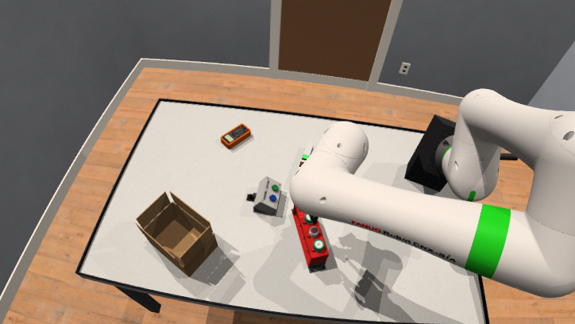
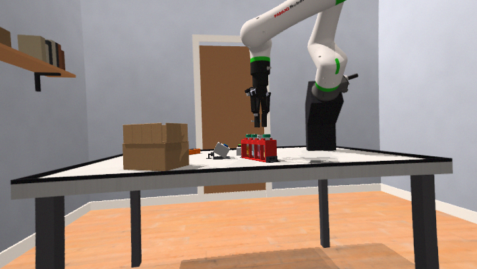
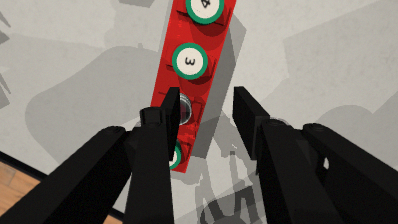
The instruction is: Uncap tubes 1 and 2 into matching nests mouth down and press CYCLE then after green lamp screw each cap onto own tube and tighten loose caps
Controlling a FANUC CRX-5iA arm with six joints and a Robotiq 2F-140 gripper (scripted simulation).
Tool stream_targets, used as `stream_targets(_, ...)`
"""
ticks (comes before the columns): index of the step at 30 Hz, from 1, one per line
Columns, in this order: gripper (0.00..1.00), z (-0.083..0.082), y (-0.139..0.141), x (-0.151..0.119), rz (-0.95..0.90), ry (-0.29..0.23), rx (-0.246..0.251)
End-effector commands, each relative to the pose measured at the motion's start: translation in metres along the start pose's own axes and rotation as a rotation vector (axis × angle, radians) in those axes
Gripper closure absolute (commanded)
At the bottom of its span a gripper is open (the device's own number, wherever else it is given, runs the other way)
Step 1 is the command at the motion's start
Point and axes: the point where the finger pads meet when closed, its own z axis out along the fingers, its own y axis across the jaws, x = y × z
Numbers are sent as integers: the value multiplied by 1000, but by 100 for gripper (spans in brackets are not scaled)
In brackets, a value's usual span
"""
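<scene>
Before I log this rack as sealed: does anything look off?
Yes. Tube 2 stands open with no cap, while tube 3 and tube 4 are capped. The gripper above holds nothing.
</scene>
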Motion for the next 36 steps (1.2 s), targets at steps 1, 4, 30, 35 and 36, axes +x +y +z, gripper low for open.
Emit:
stream_targets(1, 64, 2, 11, 22, -273, -45, 42)
stream_targets(4, 64, 2, 15, 29, -358, -43, 44)
stream_targets(30, 64, 13, 97, 169, -742, -38, 55)
stream_targets(35, 64, 15, 117, 204, -742, -38, 55)
stream_targets(36, 64, 16, 121, 210, -742, -38, 55)
